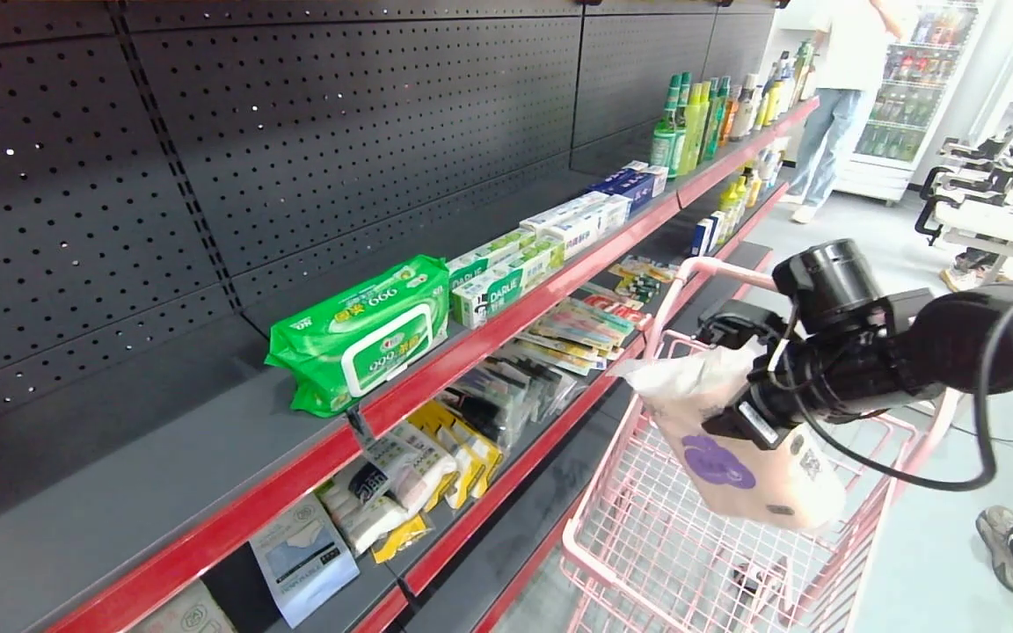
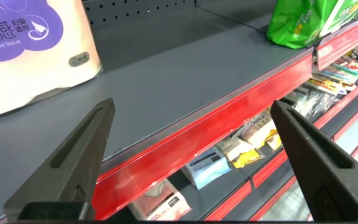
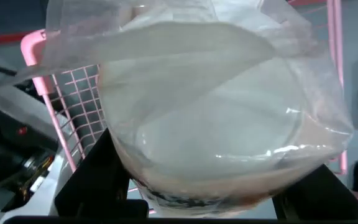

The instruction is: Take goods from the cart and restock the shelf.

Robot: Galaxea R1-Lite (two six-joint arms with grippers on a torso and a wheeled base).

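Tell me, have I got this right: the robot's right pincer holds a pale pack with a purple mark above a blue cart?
Not quite: the cart is pink, not blue, as the head view shows. The right pincer does hold the pale pack with a purple mark above it.

Wide-spread left hand (image 2: 191, 104) before grey shelf (image 2: 185, 56) bearing white tissue pack (image 2: 23, 56)

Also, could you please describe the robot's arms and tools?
The right arm is glossy black, with a black cylinder at the wrist and a thin black cable looping below. The left tool has dark grey, wedge-shaped fingers with grooves.
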